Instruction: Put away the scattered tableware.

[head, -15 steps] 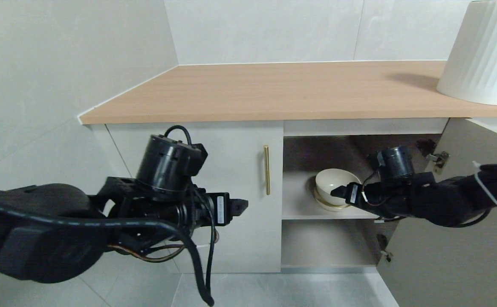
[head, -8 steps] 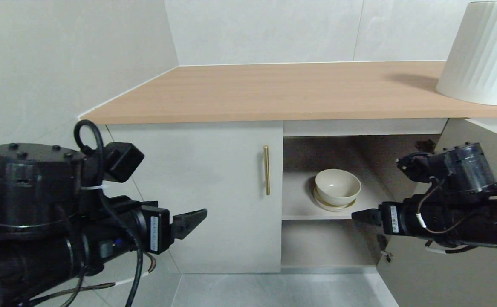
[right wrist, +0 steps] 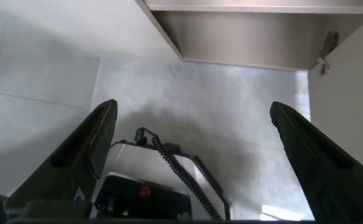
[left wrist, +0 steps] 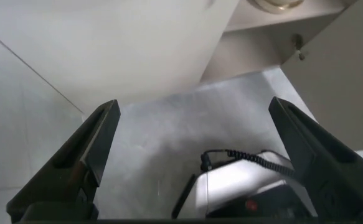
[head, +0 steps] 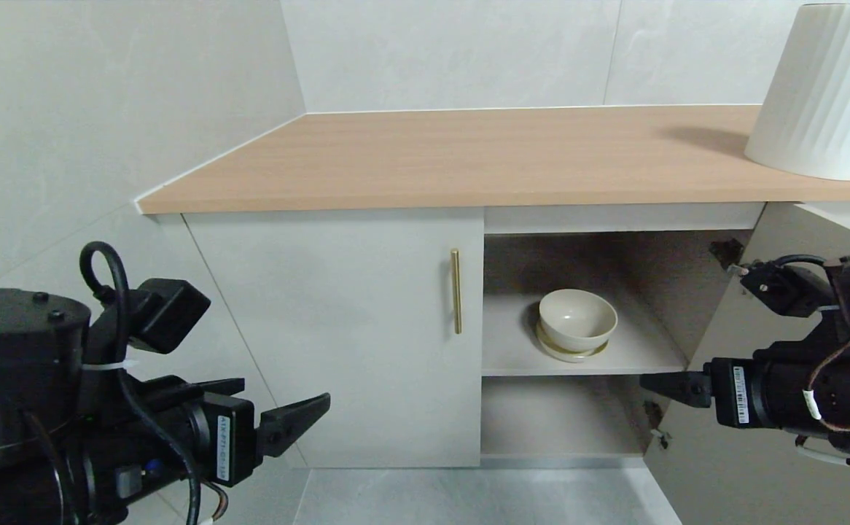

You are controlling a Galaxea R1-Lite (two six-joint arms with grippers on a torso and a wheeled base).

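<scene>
A cream bowl stands on a small plate on the upper shelf of the open cabinet. My right gripper hangs in front of the cabinet's right side, below and to the right of the bowl and well apart from it. In the right wrist view the right gripper is open and empty over the floor. My left gripper is low at the left, in front of the shut door. Seen from the left wrist, the left gripper is also open and holds nothing.
The left cabinet door with its gold handle is shut. The right door is swung open toward me. A white ribbed container stands on the wooden countertop at the right. The lower shelf is bare, with grey floor below.
My right gripper has drawn back out of the cabinet, away from the bowl, and moved up. The left arm has pulled back and sunk to the lower left.
</scene>
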